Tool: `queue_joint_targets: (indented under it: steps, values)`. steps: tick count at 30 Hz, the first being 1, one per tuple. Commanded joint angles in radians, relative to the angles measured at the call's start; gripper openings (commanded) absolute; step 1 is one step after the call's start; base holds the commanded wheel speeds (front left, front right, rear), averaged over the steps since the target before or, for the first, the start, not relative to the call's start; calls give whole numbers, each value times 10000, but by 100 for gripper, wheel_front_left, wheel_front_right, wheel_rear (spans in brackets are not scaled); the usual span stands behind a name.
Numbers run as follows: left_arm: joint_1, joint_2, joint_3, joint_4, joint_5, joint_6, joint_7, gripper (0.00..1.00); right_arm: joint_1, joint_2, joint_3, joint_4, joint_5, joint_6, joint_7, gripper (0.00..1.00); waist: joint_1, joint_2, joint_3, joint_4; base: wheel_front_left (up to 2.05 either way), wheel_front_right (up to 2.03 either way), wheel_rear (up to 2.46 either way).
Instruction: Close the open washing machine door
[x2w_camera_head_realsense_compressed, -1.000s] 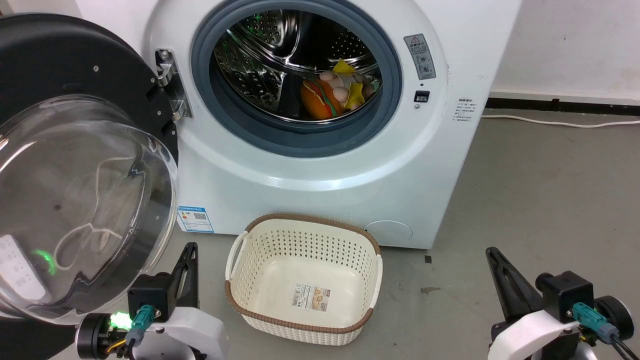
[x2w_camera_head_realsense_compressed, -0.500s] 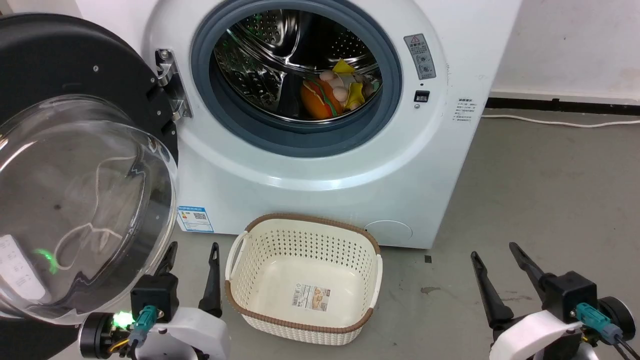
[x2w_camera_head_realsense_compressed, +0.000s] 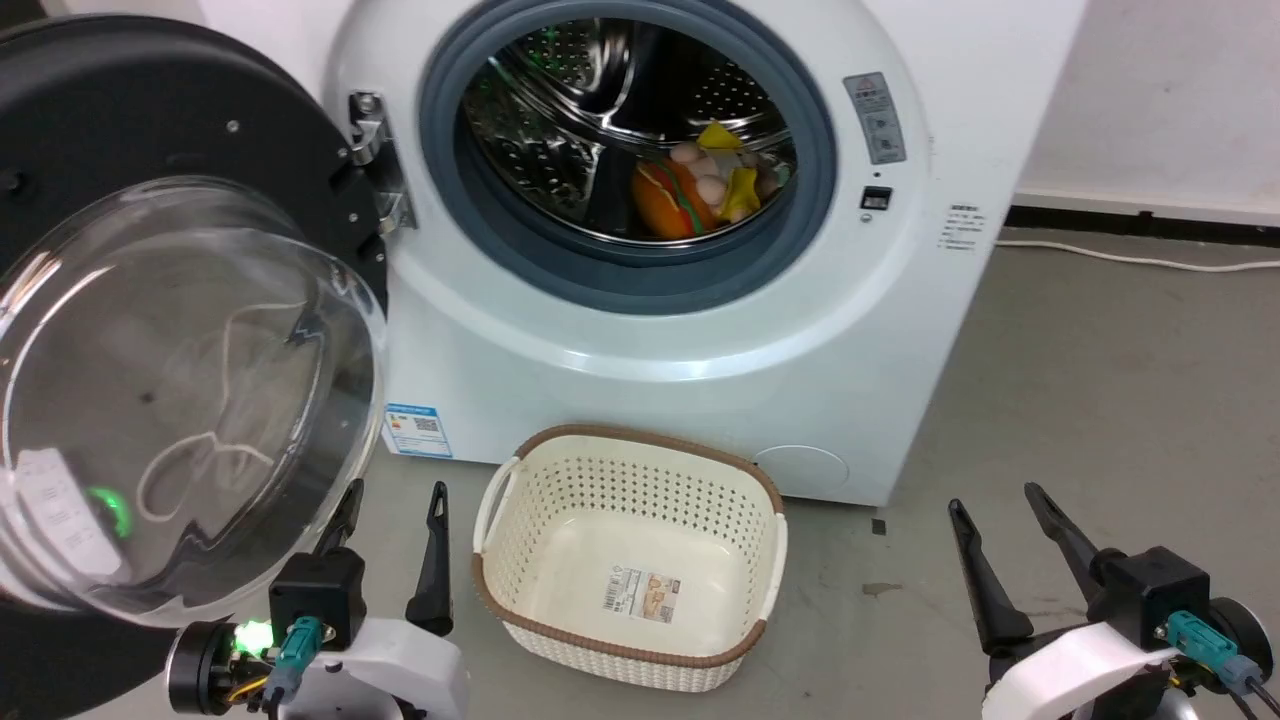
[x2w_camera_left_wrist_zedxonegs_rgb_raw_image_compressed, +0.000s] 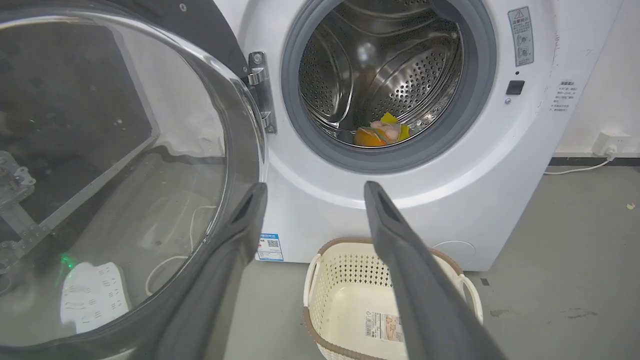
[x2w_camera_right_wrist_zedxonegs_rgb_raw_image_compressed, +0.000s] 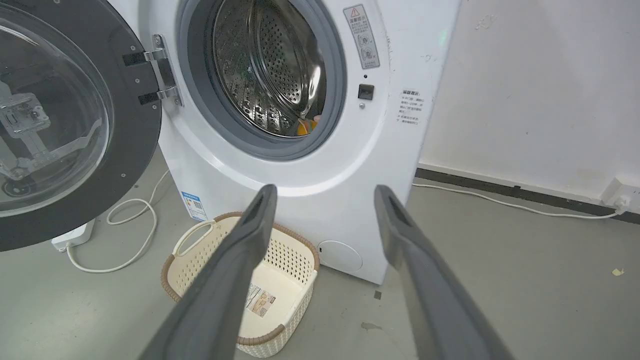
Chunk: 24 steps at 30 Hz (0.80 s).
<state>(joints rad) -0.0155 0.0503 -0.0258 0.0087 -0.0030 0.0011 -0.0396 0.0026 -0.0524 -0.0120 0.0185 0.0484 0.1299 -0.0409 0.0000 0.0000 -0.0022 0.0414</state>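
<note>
Door (x2w_camera_head_realsense_compressed: 130, 110) cropped left; drum contents (x2w_camera_head_realsense_compressed: 690, 190) perhaps toys.

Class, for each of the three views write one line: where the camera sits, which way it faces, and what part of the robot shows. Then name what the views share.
Head view: on the head, looking forward and down at the open washing machine door and basket; left pincer and right pincer low.
Left wrist view: left wrist, facing the drum along its fingers.
Right wrist view: right wrist, facing the drum from farther right; own fingers.
Shared: door and basket.

Glossy glass, seemingly matt plastic on washing machine door (x2w_camera_head_realsense_compressed: 180, 400); shiny metal drum (x2w_camera_head_realsense_compressed: 560, 130).
</note>
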Motion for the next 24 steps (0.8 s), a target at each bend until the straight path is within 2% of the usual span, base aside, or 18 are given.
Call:
queue_joint_targets:
  steps: [1,24]
  values:
    - [-49,20,-56,20,-27,55,-121,100,55,4,-13,48,169,2,-109,100,0,0,-17,138,0,0,0]
    - [116,92,-118,-114,-67,247,-581,100,-97,8,445,484,422,3,-569,100,0,0,-58,1449,0,0,0]
